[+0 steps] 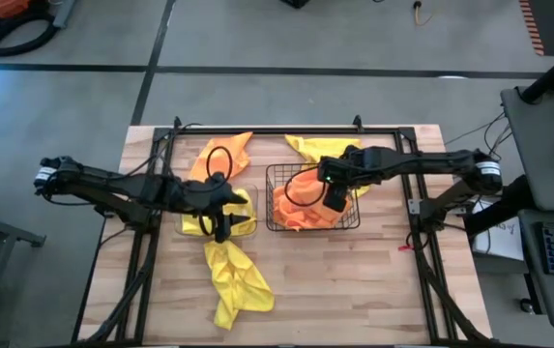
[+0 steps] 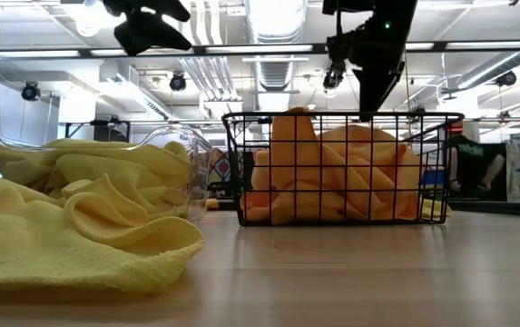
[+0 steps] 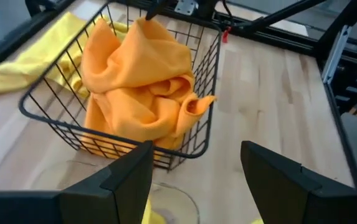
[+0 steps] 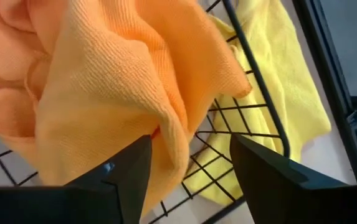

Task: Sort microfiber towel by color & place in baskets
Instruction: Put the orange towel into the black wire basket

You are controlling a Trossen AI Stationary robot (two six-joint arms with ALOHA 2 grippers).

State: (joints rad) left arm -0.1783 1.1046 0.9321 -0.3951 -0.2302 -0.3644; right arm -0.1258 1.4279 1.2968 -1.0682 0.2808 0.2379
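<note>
The right hand is hanging over the wire basket, its fingers spread, with the orange towels heaped just under it; one fold is brushing the inside of a finger, but nothing is pinched. A yellow towel is lying outside the basket wall beyond that hand. The left hand is hovering over the clear basket, fingers spread and holding nothing, yellow towels bunched below it. Nearer than that hand, another yellow towel is sprawling on the surface, and an orange towel is lying on its far side.
</note>
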